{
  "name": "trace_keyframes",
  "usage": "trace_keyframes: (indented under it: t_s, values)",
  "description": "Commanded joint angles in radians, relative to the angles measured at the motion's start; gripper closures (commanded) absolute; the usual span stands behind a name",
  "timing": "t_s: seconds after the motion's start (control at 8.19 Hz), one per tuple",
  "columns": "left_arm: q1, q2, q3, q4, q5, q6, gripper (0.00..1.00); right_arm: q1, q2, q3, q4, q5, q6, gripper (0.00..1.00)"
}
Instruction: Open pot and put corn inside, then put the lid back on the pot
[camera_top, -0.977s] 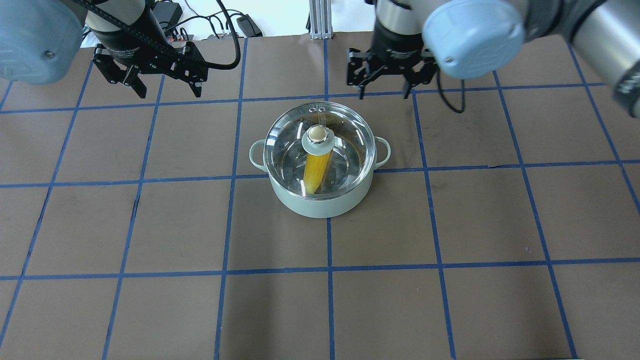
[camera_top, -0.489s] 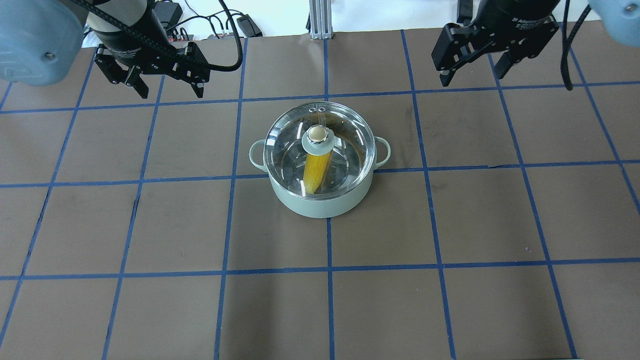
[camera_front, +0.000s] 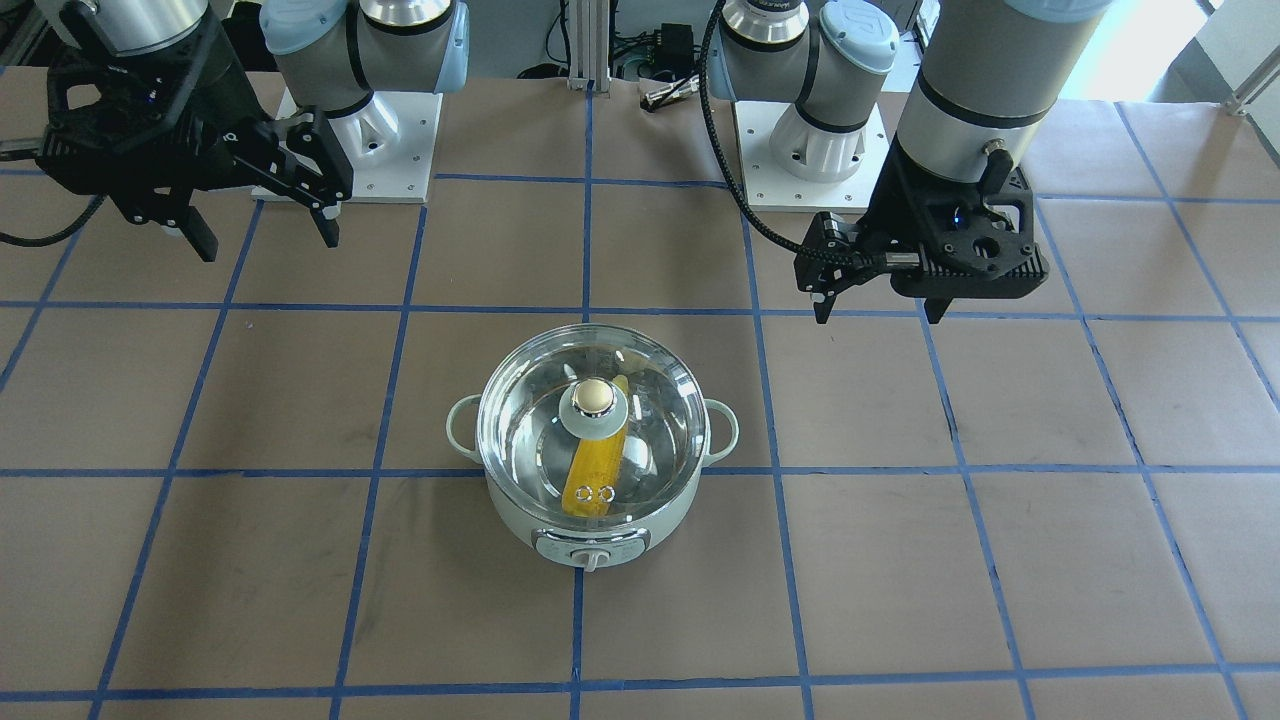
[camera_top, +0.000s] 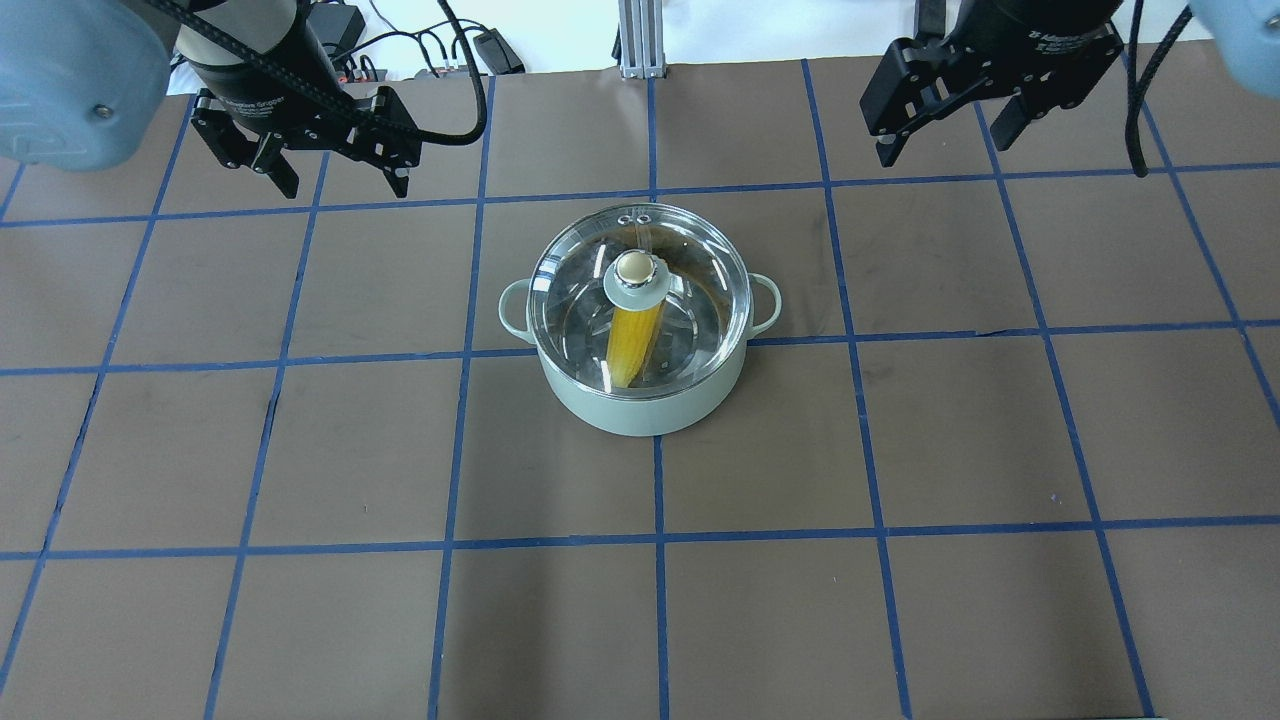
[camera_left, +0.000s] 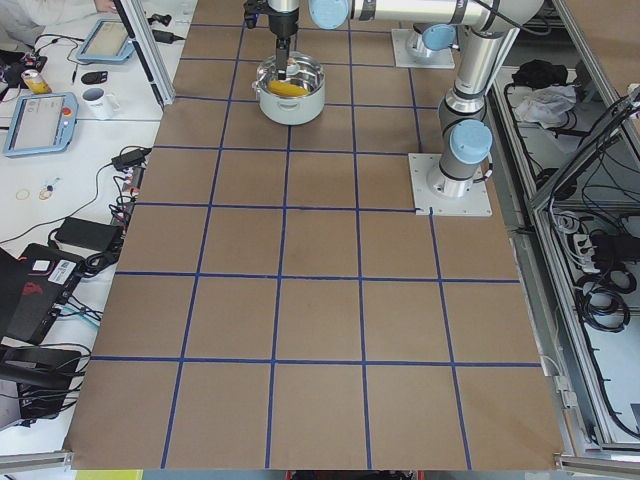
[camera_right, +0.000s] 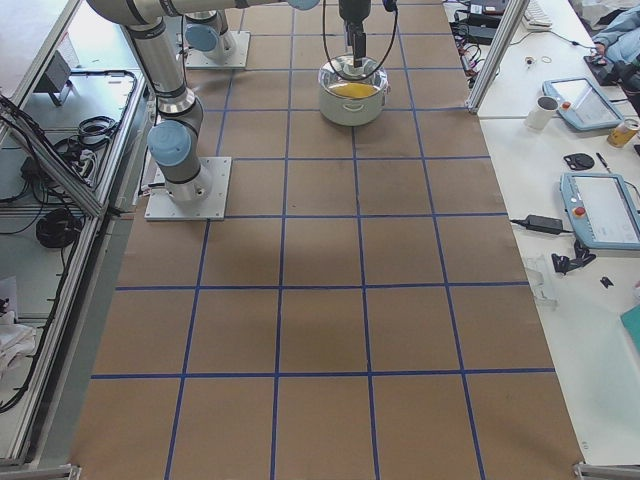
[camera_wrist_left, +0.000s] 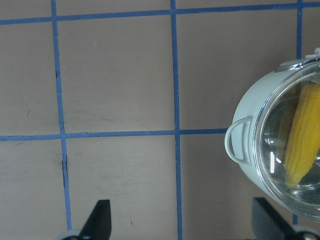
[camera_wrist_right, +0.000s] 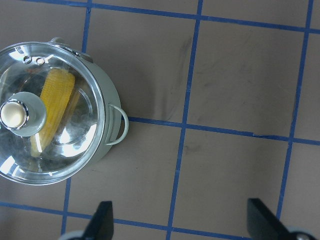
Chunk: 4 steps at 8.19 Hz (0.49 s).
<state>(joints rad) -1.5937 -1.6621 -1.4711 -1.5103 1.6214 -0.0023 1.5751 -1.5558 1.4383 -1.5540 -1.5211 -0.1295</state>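
The mint-green pot (camera_top: 640, 405) stands at the middle of the table, also in the front view (camera_front: 590, 535). The clear glass lid (camera_top: 700, 290) sits on it, with its beige knob (camera_top: 634, 268) on top. The yellow corn (camera_top: 634, 345) lies inside under the glass, also in the front view (camera_front: 590, 480) and both wrist views (camera_wrist_left: 302, 135) (camera_wrist_right: 55, 100). My left gripper (camera_top: 340, 185) is open and empty, raised behind and left of the pot. My right gripper (camera_top: 940, 150) is open and empty, raised behind and right of the pot.
The table (camera_top: 300, 450) is brown with a blue tape grid. The arm bases (camera_front: 350, 130) and cables (camera_top: 470, 50) are at the back edge. An aluminium post (camera_top: 635, 40) stands at the back middle. An operators' desk with tablets (camera_right: 595, 205) stands along one side of the table.
My right gripper has moved from just behind the pot to the back right of the table. The left gripper, pot, lid and corn have barely moved.
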Motion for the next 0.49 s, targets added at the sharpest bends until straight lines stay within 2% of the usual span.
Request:
trace_keyframes:
  t_s: [0.0, 0.37]
  values:
    - [0.000, -0.001, 0.000, -0.001, 0.002, 0.001, 0.00, 0.052, 0.005, 0.001, -0.026, -0.005, 0.047, 0.04]
    - [0.000, -0.002, 0.000, -0.001, 0.002, 0.001, 0.00, 0.052, 0.006, 0.005, -0.026, -0.005, 0.045, 0.02]
